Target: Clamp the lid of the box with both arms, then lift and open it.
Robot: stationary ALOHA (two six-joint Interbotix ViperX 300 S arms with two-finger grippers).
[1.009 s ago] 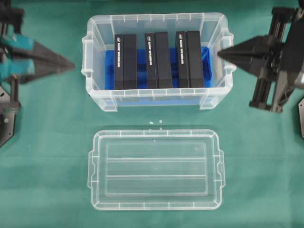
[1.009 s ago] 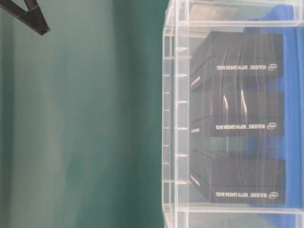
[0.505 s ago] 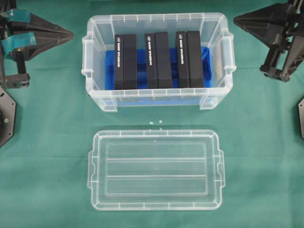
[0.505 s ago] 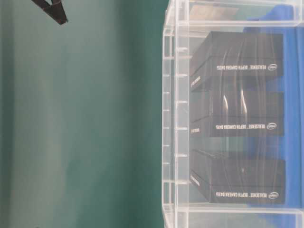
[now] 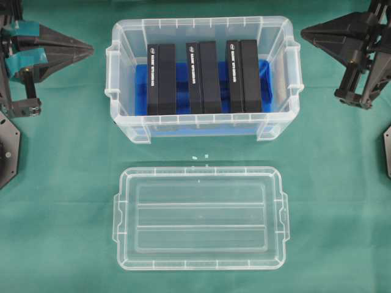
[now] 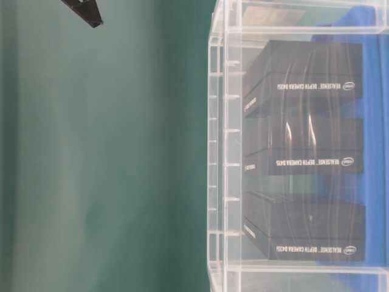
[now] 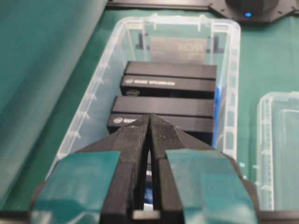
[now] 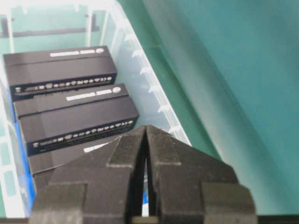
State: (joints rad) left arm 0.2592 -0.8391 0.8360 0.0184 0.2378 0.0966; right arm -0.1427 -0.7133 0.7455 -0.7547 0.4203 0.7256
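Note:
The clear lid (image 5: 200,218) lies flat on the green cloth in front of the box (image 5: 125,122), apart from it. The box is uncovered, with three black packs (image 5: 203,76) upright on a blue liner. My left gripper (image 5: 91,46) is shut and empty, its tip pointing at the box's left end from a short way off. My right gripper (image 5: 303,28) is shut and empty too, just beyond the box's far right corner. In the left wrist view the left gripper (image 7: 149,116) points along the box (image 7: 93,88), with the lid (image 7: 280,140) at the right. The right gripper (image 8: 146,127) hangs clear of the box wall (image 8: 149,88).
Green cloth covers the table around the box and lid. Black arm bases stand at the left edge (image 5: 7,146) and the right edge (image 5: 387,143). In the table-level view a black gripper tip (image 6: 88,15) shows top left, away from the box wall (image 6: 217,152).
Both grippers have drawn back from the box's side handles toward the far edge of the table, the right one also outward. Lid and box have not moved.

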